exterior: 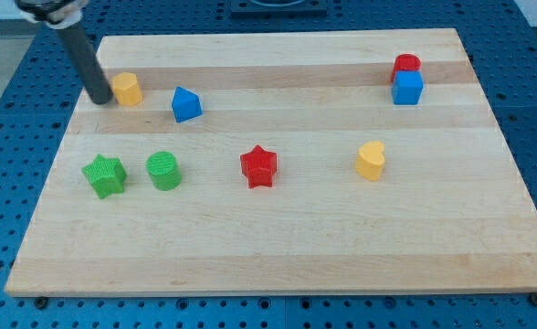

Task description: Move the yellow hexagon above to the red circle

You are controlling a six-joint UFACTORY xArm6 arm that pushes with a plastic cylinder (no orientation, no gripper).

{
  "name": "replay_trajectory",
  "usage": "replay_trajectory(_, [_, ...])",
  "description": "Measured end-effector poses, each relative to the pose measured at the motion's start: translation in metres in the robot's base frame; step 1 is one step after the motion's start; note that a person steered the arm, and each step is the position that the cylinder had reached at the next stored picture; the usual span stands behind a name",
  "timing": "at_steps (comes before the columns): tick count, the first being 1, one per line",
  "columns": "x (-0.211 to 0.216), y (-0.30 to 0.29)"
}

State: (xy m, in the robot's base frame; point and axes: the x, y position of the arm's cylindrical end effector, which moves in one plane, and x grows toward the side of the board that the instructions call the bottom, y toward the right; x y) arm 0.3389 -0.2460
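Observation:
The yellow hexagon (pixel 127 89) sits near the board's top left. My tip (pixel 100 100) rests on the board just left of it, close to touching or touching it. The red circle (pixel 406 64) stands at the top right, directly above and against a blue cube (pixel 407 88). The hexagon is far to the view's left of the red circle.
A blue block with a pointed top (pixel 185 104) lies right of the hexagon. A green star (pixel 103 175) and a green cylinder (pixel 163 170) sit at the left. A red star (pixel 258 166) is in the middle, a yellow heart (pixel 371 160) to its right. The wooden board (pixel 278 256) has edges all round.

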Motion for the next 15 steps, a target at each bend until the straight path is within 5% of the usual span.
replay_trajectory(2, [-0.074, 0.088])
replay_trajectory(5, [-0.072, 0.053])
replay_trajectory(12, [-0.069, 0.295])
replay_trajectory(15, [-0.076, 0.241])
